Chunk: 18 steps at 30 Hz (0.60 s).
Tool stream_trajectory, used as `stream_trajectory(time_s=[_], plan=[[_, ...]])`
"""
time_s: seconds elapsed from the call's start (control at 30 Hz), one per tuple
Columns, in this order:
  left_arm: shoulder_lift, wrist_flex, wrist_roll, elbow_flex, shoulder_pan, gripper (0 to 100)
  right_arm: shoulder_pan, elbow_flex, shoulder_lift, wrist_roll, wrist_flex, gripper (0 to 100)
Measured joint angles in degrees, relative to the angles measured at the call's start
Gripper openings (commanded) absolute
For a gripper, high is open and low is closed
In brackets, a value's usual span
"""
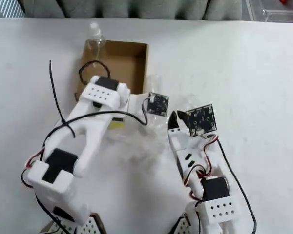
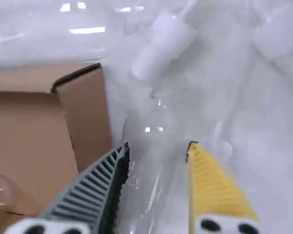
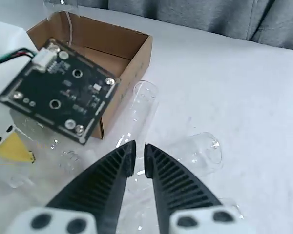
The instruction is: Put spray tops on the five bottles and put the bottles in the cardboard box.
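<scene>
The cardboard box sits open at the back of the table. A clear bottle with a white spray top is at its far left corner. My left gripper is just outside the box wall, open around a clear bottle that lies between the grey and yellow fingers. A white spray top lies just past that bottle's neck; I cannot tell if it is attached. My right gripper hangs slightly open and empty above two topless clear bottles lying beside the box.
The left arm reaches across the box's near side, with black cables looping around it. The right arm stands at the front right. A grey curtain hangs behind the table's far edge.
</scene>
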<state>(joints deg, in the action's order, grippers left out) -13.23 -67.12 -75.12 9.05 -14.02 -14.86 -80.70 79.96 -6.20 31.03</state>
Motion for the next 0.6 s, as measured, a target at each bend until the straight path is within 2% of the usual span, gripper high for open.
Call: stream_trajectory(time_s=[0.3, 0.6], plan=[[-3.6, -1.1, 1.9, -3.7, 0.4, 18, -1.1, 0.0, 0.0, 0.0, 0.0, 1.5], [-3.1, -9.1, 2.0, -4.3, 1.0, 18, -1.8, 0.0, 0.0, 0.0, 0.0, 1.5]])
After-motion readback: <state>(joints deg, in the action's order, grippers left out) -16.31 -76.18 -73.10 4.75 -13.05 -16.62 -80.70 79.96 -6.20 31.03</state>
